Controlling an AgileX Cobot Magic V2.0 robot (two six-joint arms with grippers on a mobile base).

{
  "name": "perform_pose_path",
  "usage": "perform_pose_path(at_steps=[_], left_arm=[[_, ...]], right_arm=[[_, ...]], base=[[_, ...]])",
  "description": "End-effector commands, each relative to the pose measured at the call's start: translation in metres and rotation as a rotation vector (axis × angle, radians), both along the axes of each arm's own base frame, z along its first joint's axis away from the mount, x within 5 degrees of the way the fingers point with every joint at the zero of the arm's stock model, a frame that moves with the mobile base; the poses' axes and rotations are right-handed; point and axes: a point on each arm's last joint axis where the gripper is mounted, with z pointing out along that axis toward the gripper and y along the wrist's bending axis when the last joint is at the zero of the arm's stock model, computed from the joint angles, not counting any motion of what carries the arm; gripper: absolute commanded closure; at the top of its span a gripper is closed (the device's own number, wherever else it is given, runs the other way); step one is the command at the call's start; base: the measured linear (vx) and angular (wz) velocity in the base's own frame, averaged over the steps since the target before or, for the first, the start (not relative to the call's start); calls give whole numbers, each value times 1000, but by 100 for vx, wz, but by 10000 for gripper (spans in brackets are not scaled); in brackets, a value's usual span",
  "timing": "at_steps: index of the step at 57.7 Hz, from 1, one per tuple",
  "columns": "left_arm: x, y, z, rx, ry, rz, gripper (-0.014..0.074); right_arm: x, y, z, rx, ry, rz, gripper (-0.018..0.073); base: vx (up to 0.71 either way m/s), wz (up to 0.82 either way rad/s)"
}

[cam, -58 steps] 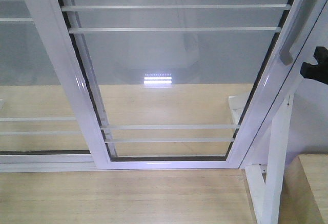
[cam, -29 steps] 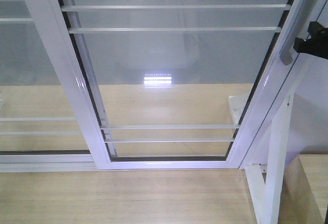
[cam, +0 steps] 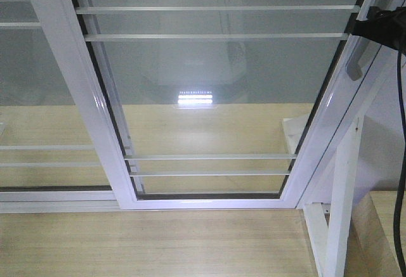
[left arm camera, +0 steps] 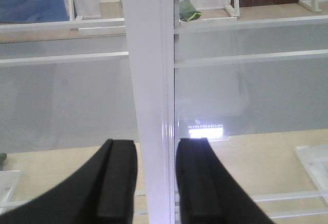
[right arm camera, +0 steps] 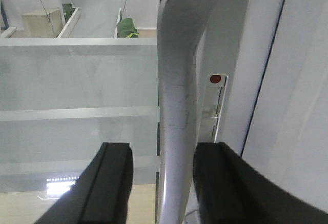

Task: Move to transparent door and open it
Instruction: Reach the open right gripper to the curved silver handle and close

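Observation:
The transparent door (cam: pixel 216 99) fills the front view, a glass panel in a white frame with thin bars across it. Its grey curved handle (cam: pixel 356 61) runs down the right stile. My right gripper (cam: pixel 363 28) sits at that handle from the right. In the right wrist view the handle (right arm camera: pixel 177 106) stands between the open fingers of the right gripper (right arm camera: pixel 163 183), close against the right finger (right arm camera: pixel 220 183) and apart from the left one. My left gripper (left arm camera: pixel 156 183) is open, with a white vertical stile (left arm camera: pixel 148 96) showing through the gap.
A matching glass panel without a handle (cam: pixel 38 99) stands to the left. A white brace post (cam: pixel 339 213) rises at the lower right, beside a light wooden box (cam: pixel 384 232). A black cable (cam: pixel 401 163) hangs along the right edge. The floor (cam: pixel 158 245) is pale wood.
My right gripper has moved up and left from the right edge onto the door handle, and its cable now hangs into the front view. The door has not moved.

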Motion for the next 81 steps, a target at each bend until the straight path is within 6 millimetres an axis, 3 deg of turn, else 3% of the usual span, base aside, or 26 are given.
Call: perform_pose_path(at_steps=[1, 22, 46, 81], left_arm=[[2, -2, 18, -18, -112, -15, 244], [2, -2, 18, -19, -113, -15, 244], [3, -2, 19, -19, -125, -17, 244], [3, -2, 19, -20, -128, -18, 244]], right_arm=[[11, -3, 32, -21, -162, -8, 187], [39, -9, 26, -57, -163, -35, 187], [46, -14, 10, -121, -144, -73, 199], [48, -2, 4, -7, -126, 29, 202]], base=[[0, 0], [0, 0], [0, 0], [0, 0]])
